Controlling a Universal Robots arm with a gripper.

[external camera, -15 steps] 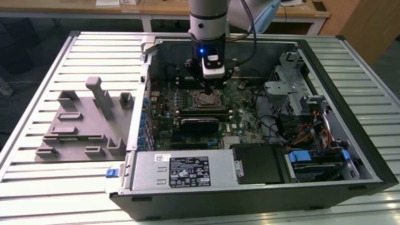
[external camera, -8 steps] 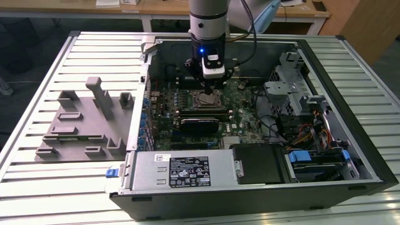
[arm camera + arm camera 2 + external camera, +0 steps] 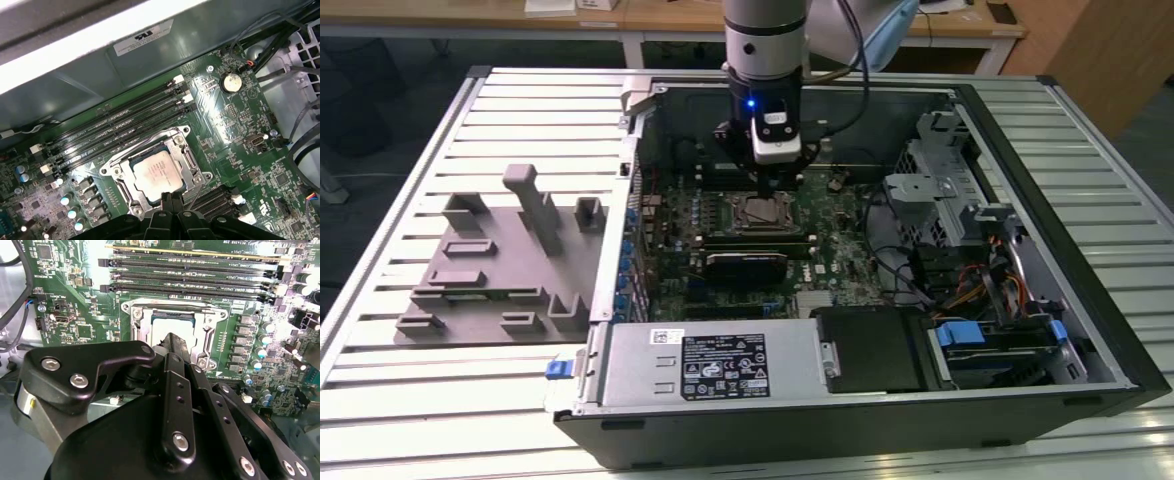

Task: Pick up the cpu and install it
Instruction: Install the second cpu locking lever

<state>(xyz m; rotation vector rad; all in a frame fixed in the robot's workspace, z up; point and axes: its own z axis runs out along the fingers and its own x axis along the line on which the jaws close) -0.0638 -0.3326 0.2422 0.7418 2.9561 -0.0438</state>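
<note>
Fingers (image 3: pixel 172 202) pinched together, holding nothing, parked right over the near edge of the cpu (image 3: pixel 157 174). Shiny silver square, sitting flat in the socket frame (image 3: pixel 182 145) on the motherboard (image 3: pixel 235 125). Tight quarters though: memory slots (image 3: pixel 125 122) just beside the frame.

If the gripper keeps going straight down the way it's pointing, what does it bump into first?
Most likely the cpu, sitting in its socket on the green board. The gripper points down right at its edge, though how much gap remains is hard to judge.
</note>
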